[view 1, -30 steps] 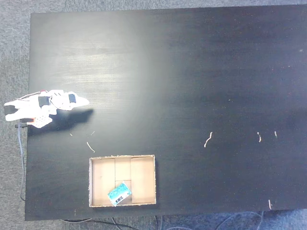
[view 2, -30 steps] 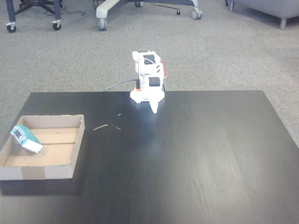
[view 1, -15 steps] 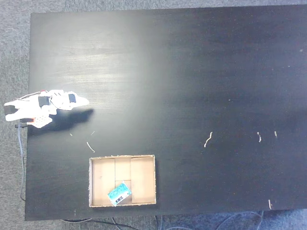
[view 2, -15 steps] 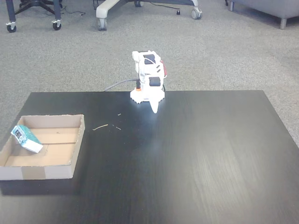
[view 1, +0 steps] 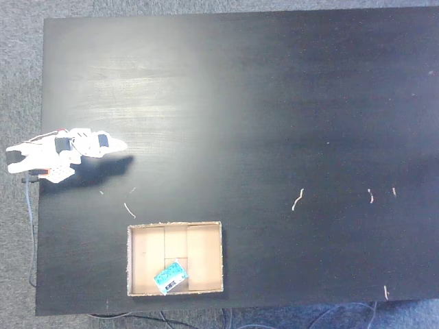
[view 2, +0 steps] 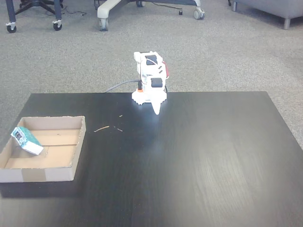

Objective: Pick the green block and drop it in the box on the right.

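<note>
The green block (view 1: pixel 171 277) is lying inside the box (view 1: pixel 206 253), toward the lower middle of the tray in the top-down fixed view, near the bottom wall; in the front-facing fixed view the green block (view 2: pixel 26 140) is sitting at the far left of the box (view 2: pixel 75 151), tilted and leaning against the left wall with a face bearing white and dark markings turned up. The box is resting on the black table (view 1: pixel 274 103), at the lower left of the frame in both fixed views. The white arm is sitting folded at the table's edge, at the middle left of the top-down view, well apart from the box, with the gripper (view 1: pixel 121 145) pointing out over the table; in the front-facing view the gripper (view 2: pixel 156 111) is hanging tip-down just above the tabletop in the upper middle, and its fingers are looking pressed together into one point with nothing between them. A few pale scraps (view 1: pixel 297 199) are lying scattered on the table
</note>
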Controlling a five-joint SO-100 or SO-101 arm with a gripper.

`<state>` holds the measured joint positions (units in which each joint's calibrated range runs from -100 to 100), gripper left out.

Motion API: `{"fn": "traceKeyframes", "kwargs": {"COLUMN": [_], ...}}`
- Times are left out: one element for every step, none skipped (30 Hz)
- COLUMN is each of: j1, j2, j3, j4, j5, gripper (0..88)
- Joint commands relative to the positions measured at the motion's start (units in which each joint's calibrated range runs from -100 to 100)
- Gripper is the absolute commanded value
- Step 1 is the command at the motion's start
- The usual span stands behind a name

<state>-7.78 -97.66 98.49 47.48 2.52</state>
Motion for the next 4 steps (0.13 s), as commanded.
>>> {"fn": "traceKeyframes", "kwargs": {"j1": [-0.1,-0.1,-0.1,-0.1], "j2": [-0.3,-0.3,-0.3,-0.3], "j3": [1.4,1.4,1.4,1.4], "j4": [0.1,0.1,0.1,0.1], "j5": [0.1,0.1,0.1,0.1], "gripper": [0.1,0.1,0.1,0.1]}}
